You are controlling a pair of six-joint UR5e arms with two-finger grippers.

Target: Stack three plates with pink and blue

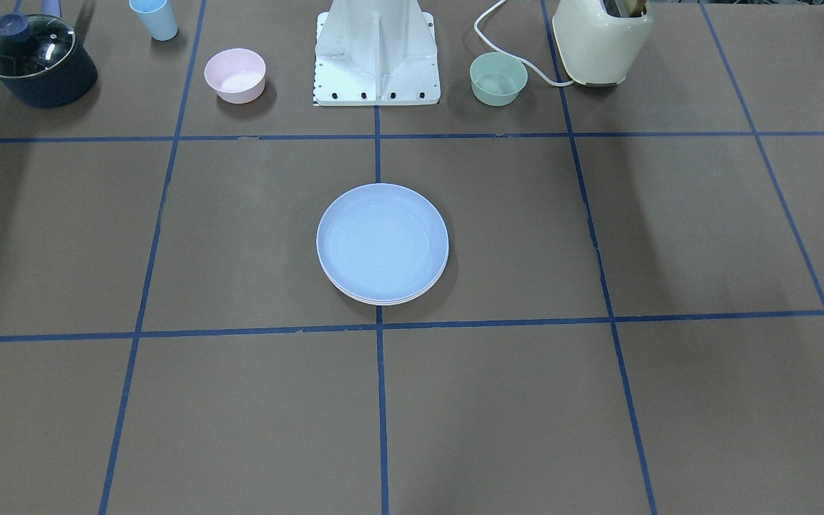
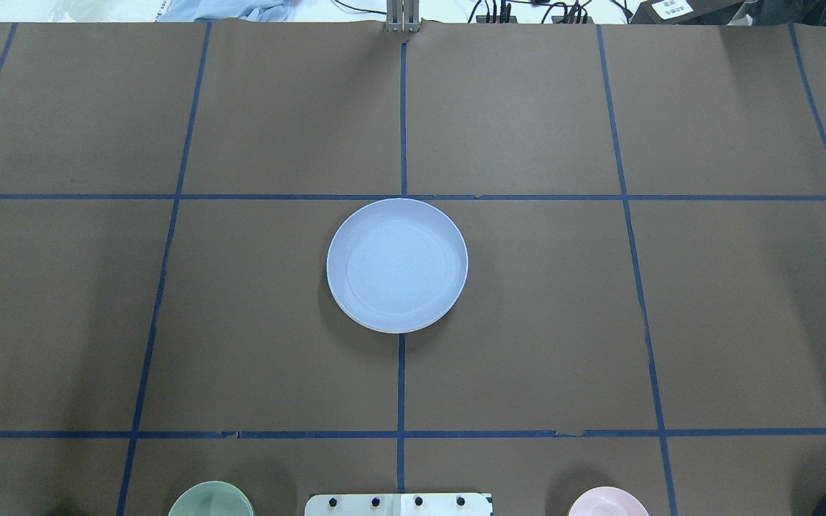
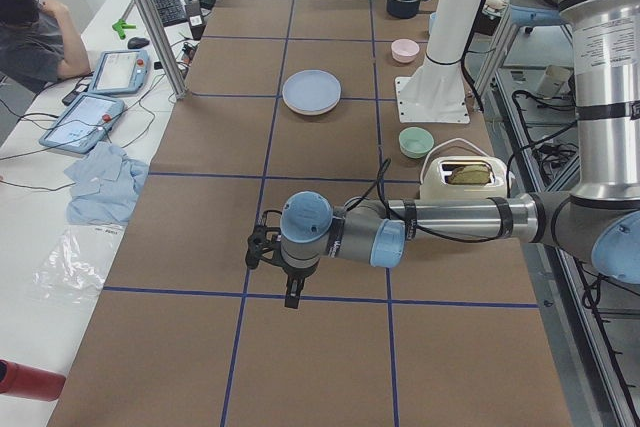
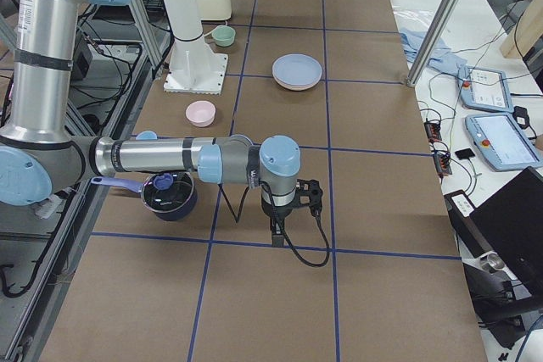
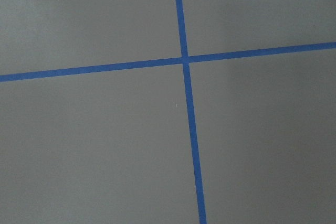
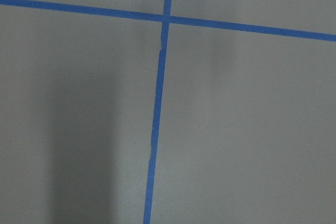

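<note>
The plates stand in one stack at the middle of the table. The pale blue plate (image 1: 382,242) is on top and also shows in the overhead view (image 2: 397,264). Under it only thin pale rims (image 1: 383,300) show, pinkish in the exterior right view (image 4: 296,84). I cannot tell the lower plates' order. My left gripper (image 3: 293,297) hangs over bare table far from the stack, seen only in the exterior left view. My right gripper (image 4: 276,237) hangs likewise at the other end. I cannot tell whether either is open or shut. Both wrist views show only brown table with blue tape.
Near the robot base (image 1: 376,54) stand a small pink bowl (image 1: 234,74), a small green bowl (image 1: 498,78), a cream toaster (image 1: 601,39), a blue cup (image 1: 154,18) and a dark lidded pot (image 1: 36,59). Operators' tablets (image 3: 95,107) lie beyond the table edge.
</note>
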